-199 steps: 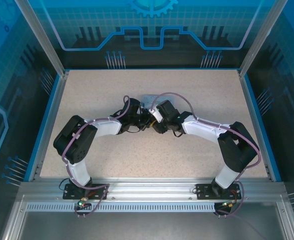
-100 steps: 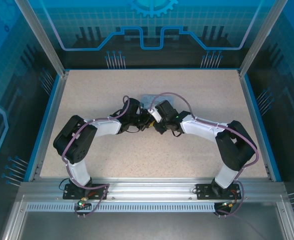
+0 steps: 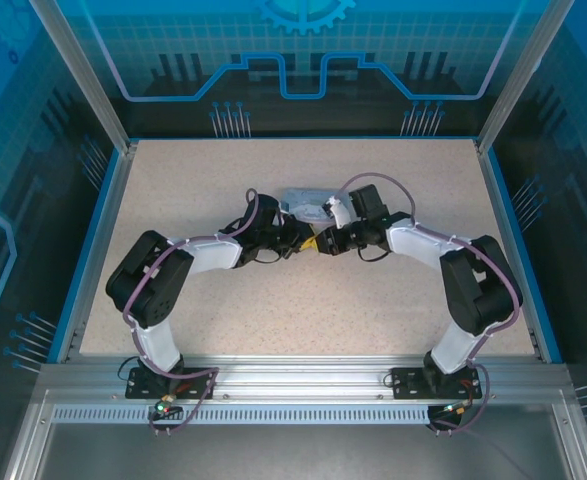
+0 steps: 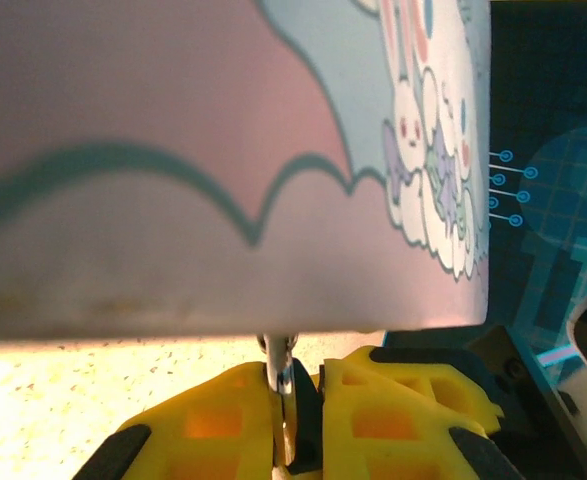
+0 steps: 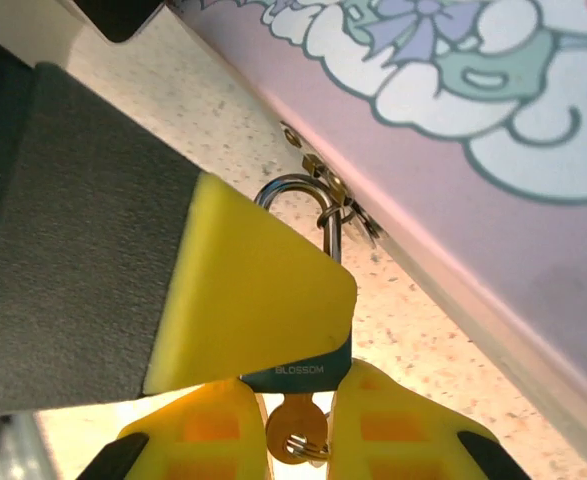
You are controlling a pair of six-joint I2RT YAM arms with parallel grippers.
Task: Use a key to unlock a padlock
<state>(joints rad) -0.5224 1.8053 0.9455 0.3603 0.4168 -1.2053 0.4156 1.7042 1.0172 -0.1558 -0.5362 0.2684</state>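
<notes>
The small teal padlock (image 5: 303,372) hangs by its silver shackle (image 5: 298,195) from the hasp of the pastel tin box (image 5: 473,120). My left gripper (image 4: 298,400) is shut on the padlock (image 4: 285,385), seen edge-on right under the tin (image 4: 223,150). One of its yellow fingers (image 5: 243,290) covers most of the lock body. A brass key (image 5: 296,428) with a small ring sticks out of the lock's underside, and my right gripper (image 5: 299,400) is shut on its head. From above, both grippers (image 3: 298,243) (image 3: 320,243) meet nose to nose just in front of the tin (image 3: 305,200).
The speckled beige table (image 3: 223,310) is ringed by a blue rim and clear panels. The tin stands at mid-table, directly behind both grippers. Both arms bend inward from their bases at the near edge.
The right wrist has swung out to the right, so its gripper now points left at the lock. Its jaws have closed on the key. The left arm has held still.
</notes>
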